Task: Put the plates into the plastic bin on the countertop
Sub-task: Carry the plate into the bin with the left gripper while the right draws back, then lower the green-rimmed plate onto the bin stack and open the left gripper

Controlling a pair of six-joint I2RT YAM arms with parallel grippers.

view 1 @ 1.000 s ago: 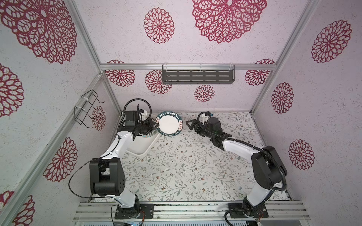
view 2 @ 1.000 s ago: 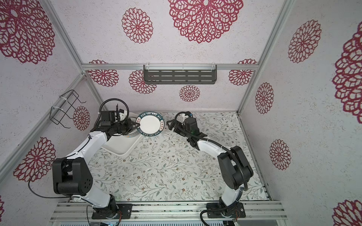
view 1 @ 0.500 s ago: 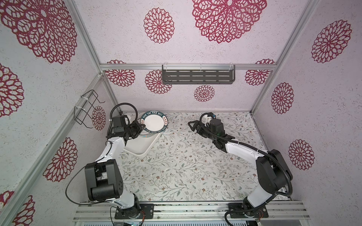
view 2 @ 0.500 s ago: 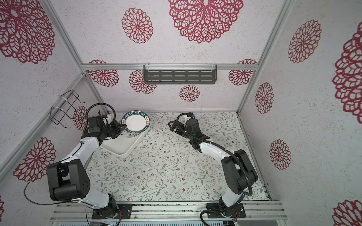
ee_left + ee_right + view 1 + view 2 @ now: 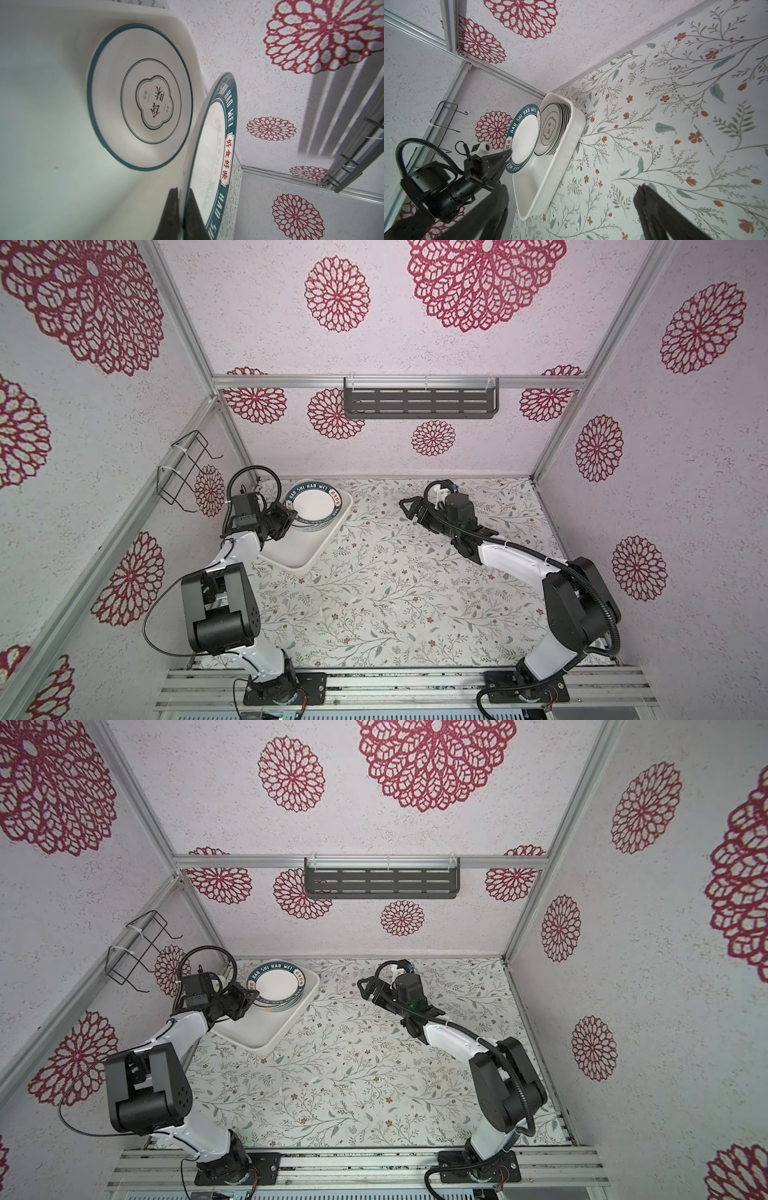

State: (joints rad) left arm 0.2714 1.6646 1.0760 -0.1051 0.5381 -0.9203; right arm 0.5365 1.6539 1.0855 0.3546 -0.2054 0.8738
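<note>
Lowering the round white plate with the teal lettered rim (image 5: 314, 508) flat onto the plate stack (image 5: 549, 128) in the shallow white plastic bin (image 5: 291, 566), far left, should precede release; left gripper (image 5: 287, 517) pinches its rim, right gripper (image 5: 409, 509) hangs splayed, empty.

Lettered plate (image 5: 313, 506) — over stack (image 5: 550, 127) (in bin (image 5: 297, 551))
</note>
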